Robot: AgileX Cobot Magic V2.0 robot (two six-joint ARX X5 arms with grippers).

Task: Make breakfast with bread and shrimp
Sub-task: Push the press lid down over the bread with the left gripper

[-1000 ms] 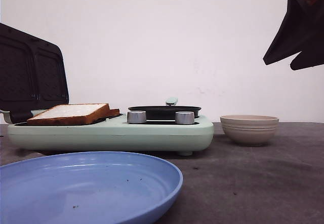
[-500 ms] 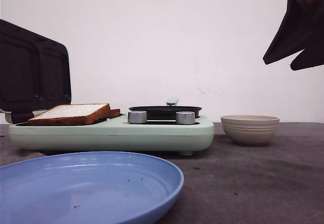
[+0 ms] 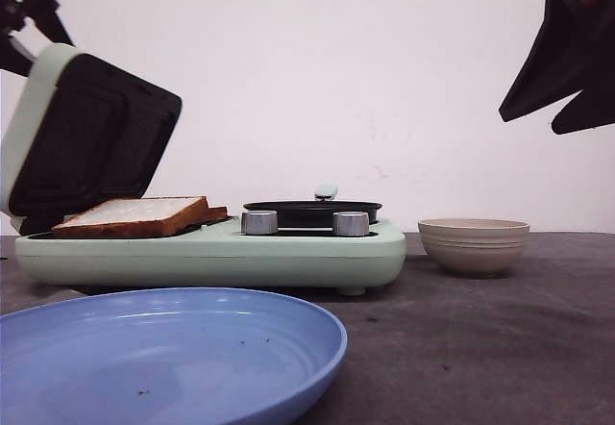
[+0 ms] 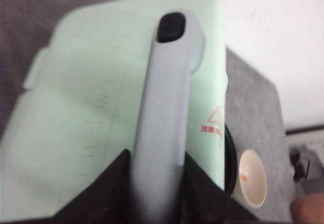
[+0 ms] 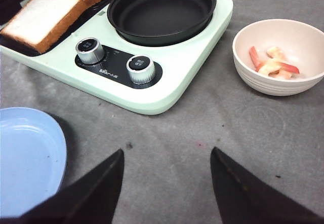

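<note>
Two slices of bread point(image 3: 135, 213) lie side by side on the left plate of the mint-green breakfast maker point(image 3: 221, 252); they also show in the right wrist view point(image 5: 43, 19). The maker's lid point(image 3: 91, 141) is tilted forward over them, partly lowered. My left gripper point(image 4: 157, 155) is shut on the lid's grey handle point(image 4: 164, 97) and shows at the top left in the front view point(image 3: 24, 12). Shrimp point(image 5: 273, 64) pieces lie in a beige bowl point(image 5: 278, 57) to the right of the maker. My right gripper point(image 5: 167, 153) is open and empty, high above the table point(image 3: 567, 60).
A black frying pan point(image 5: 161, 11) sits on the maker's right half behind two silver knobs point(image 5: 140, 68). A blue plate point(image 3: 163, 358) lies at the front left, seen also in the right wrist view point(image 5: 25, 153). The beige bowl point(image 3: 474, 242) stands on the grey table.
The lid has swung from upright forward and down over the bread. My left gripper has come into the front view at the top left, holding the lid's handle. The right gripper has not moved.
</note>
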